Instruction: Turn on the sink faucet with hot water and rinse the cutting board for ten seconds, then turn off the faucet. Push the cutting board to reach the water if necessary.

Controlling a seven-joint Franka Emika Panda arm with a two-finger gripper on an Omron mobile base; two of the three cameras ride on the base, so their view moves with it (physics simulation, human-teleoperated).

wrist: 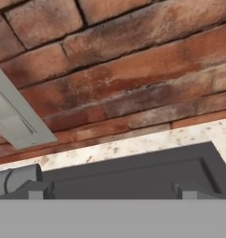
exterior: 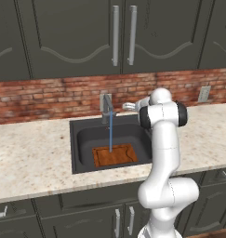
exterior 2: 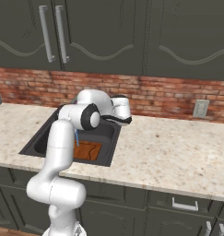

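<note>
So the water is running: a thin blue stream drops from the sink faucet straight onto the cutting board, which lies flat on the bottom of the sink toward its front, so no pushing looks necessary. The turn-on part looks done and the rinse looks underway. The gripper sits near the back wall just beside the faucet, fingers spread wide and holding nothing. What's left, I'd say: finish the rinse, then shut the faucet off. Can't tell whether it's set to hot.
</note>
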